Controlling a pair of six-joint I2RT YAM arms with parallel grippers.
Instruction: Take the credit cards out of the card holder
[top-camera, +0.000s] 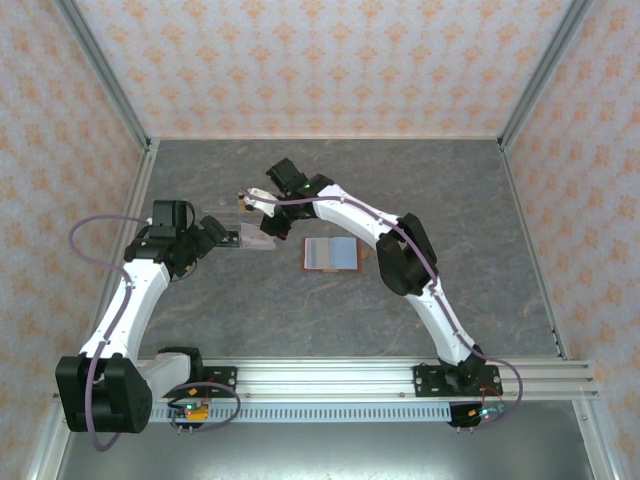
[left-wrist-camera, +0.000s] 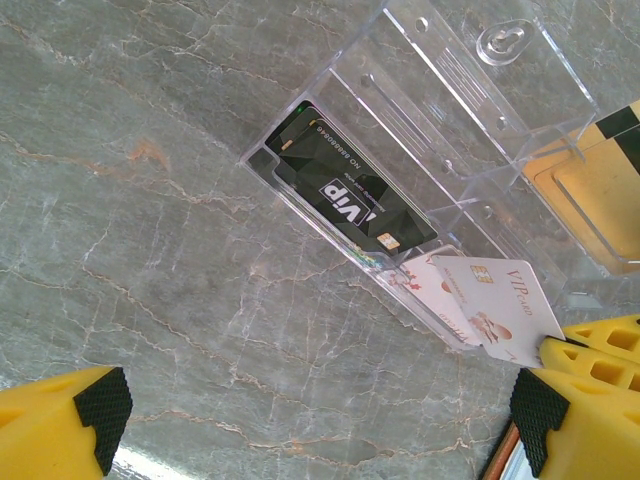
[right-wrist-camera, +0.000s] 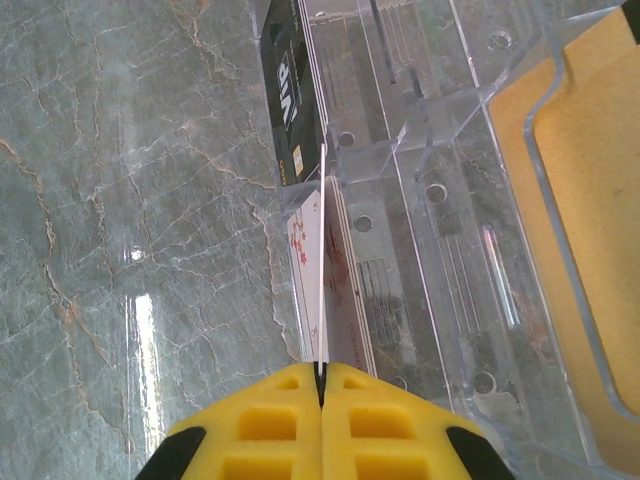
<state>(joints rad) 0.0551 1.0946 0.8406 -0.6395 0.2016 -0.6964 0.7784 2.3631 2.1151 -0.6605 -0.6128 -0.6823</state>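
On my overhead view, the open reddish-brown leather bifold card holder lay flat near the middle of the grey marble-patterned table. The clear plastic compartment tray sat at its 10 o'clock, near it but apart. The left gripper was at the tray's 9 o'clock, the right gripper at its 3 o'clock. A pale pinkish-white plastic card was pinched between the right gripper's fingers, over a stack of like cards in the tray's edge slot. In the right wrist view, the black plastic card lay in the next slot at 12 o'clock from that stack. The tan-gold card with a dark stripe lay at 3 o'clock, within the tray's outline.
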